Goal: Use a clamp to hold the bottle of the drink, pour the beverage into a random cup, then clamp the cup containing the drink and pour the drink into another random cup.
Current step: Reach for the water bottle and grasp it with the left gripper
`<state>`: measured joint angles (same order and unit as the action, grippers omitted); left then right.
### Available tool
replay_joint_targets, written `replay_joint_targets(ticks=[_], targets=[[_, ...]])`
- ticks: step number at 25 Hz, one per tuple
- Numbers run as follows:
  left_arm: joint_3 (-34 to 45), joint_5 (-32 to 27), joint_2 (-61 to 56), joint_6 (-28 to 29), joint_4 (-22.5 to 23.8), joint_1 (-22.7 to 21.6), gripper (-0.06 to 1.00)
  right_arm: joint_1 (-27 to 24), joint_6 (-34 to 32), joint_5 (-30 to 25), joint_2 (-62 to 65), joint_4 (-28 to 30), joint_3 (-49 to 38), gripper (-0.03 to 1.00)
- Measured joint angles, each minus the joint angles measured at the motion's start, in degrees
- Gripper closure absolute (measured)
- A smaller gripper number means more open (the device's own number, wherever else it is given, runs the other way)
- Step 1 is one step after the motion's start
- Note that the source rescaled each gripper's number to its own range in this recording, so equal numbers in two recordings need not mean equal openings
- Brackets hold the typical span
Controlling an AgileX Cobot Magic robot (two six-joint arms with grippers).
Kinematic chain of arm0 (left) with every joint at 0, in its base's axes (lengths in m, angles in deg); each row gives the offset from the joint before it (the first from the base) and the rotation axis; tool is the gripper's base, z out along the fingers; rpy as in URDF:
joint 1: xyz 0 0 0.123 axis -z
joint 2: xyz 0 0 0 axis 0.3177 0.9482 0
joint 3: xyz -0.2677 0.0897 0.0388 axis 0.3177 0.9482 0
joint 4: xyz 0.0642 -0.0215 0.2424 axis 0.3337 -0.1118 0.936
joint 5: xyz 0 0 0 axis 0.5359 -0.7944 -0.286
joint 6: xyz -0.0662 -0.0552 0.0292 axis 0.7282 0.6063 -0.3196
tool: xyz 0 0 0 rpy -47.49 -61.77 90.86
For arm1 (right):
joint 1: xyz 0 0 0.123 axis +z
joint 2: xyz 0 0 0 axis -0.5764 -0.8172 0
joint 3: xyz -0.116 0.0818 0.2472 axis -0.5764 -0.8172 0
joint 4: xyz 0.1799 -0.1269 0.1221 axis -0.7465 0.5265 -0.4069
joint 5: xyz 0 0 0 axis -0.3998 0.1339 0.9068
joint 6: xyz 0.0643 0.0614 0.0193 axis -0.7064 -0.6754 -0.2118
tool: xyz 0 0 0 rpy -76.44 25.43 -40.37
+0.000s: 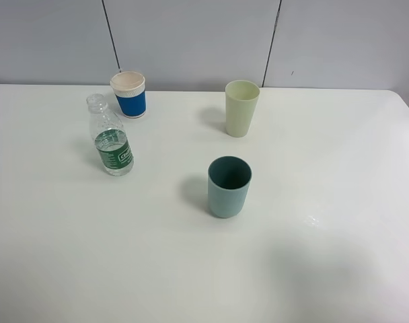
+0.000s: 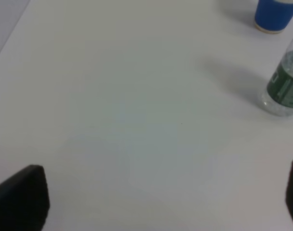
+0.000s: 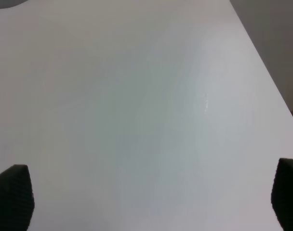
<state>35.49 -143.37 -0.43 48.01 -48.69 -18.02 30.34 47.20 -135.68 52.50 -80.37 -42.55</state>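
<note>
- Bottle (image 1: 111, 138) of clear plastic with a green label stands upright on the white table (image 1: 339, 256), on the left side of the high view. Some clear drink is in it, about to the level of the label. I cannot tell for sure if a cap is on it.
- Nothing touches the bottle. I judge the first step, clamping the bottle, is not yet begun.
- Blue cup (image 1: 130, 95) with a pale rim stands near the bottle, behind it toward the wall. They are apart.
- Teal cup (image 1: 229, 186) stands to the right of the bottle and more to the front, well apart. It looks empty.
- Pale green cup (image 1: 241, 108) stands to the right of the bottle and more to the back, also well apart.
- Left gripper (image 2: 158, 195) has its jaws wide apart with only bare table between them. Its wrist view shows the bottle off to one side, not between the jaws.
- Right gripper (image 3: 151, 197) is also spread wide and holds nothing. Its view shows no bottle.
- Next move, as I judge, belongs to the left arm: it must bring the spread jaws around the body of the bottle, near the label, and close without tipping it.
</note>
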Motion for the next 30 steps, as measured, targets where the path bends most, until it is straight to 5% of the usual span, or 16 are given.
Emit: replay_joint_targets(ticks=[10,18,30], targets=[[0.00,0.08,3.28,-0.69,-0.25,0.00,-0.06,0.00,0.00,0.00,0.00,0.00,0.00,-0.03],[-0.11,0.99,20.42,-9.21,-2.54,0.00,-0.06,0.00,0.00,0.00,0.00,0.00,0.00,-0.03],[-1.95,15.91,41.03,-21.40,-13.08,0.00,-0.06,0.00,0.00,0.00,0.00,0.00,0.00,-0.03]])
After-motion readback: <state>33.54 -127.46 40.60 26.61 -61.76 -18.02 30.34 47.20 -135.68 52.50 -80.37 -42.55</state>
